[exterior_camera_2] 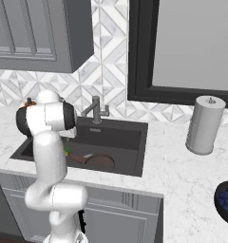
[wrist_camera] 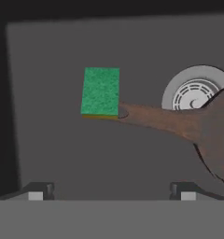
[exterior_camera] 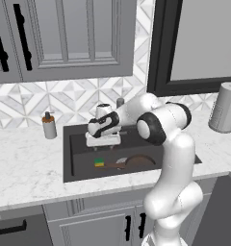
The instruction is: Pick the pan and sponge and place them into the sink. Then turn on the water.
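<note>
The green sponge [wrist_camera: 101, 91] lies flat on the floor of the dark grey sink [exterior_camera: 81, 166], touching the end of the pan's long brown handle [wrist_camera: 160, 119]. The dark brown pan [exterior_camera: 139, 161] rests in the basin to the right of the sponge [exterior_camera: 99, 163], partly over the round metal drain [wrist_camera: 193, 91]. My gripper [exterior_camera: 103, 144] hangs above the basin, pointing down, open with nothing between its fingertips [wrist_camera: 37, 193]. The grey faucet [exterior_camera_2: 94, 111] stands at the back rim, and the water is out of view.
A grey soap dispenser [exterior_camera: 49, 126] stands on the marble counter left of the sink. A paper towel roll [exterior_camera_2: 205, 126] stands on the right counter, and a dark bowl of blueberries [exterior_camera_2: 227, 198] sits near the front right edge. Cabinets hang above.
</note>
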Tool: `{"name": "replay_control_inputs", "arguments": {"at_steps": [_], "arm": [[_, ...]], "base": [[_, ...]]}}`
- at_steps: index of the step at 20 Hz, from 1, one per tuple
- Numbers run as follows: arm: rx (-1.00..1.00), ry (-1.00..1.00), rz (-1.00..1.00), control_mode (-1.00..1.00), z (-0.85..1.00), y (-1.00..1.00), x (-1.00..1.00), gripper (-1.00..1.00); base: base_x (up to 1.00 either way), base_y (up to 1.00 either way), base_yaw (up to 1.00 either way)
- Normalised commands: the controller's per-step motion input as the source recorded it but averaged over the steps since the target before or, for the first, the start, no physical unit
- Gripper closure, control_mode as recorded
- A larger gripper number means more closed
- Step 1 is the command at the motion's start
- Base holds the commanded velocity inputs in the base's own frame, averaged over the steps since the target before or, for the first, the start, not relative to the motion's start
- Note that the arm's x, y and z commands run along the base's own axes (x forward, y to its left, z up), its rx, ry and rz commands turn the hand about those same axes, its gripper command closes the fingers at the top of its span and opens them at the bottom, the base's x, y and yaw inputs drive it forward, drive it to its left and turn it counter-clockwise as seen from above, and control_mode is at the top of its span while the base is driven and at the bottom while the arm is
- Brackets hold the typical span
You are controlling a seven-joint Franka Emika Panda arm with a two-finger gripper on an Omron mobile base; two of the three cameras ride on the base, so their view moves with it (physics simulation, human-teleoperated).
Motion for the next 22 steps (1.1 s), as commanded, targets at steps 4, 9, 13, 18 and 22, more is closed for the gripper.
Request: {"name": "replay_control_inputs", "arguments": {"at_steps": [4, 9, 13, 18, 22], "arm": [[0.00, -0.12, 0.00, -1.00, 1.00, -0.19, -0.80, -1.00], [0.00, -0.05, 0.00, -1.00, 1.00, -0.27, -0.68, -1.00], [0.00, 0.00, 0.00, -1.00, 0.88, -0.39, -0.81, -1.00], [0.00, 0.00, 0.00, -1.00, 0.61, -0.50, -0.89, -1.00], [-0.02, 0.06, 0.00, -1.00, 0.25, -0.69, -0.61, -1.00]], "base": [[0.00, 0.00, 0.00], [0.00, 0.00, 0.00], [0.00, 0.00, 0.00], [0.00, 0.00, 0.00], [0.00, 0.00, 0.00]]}}
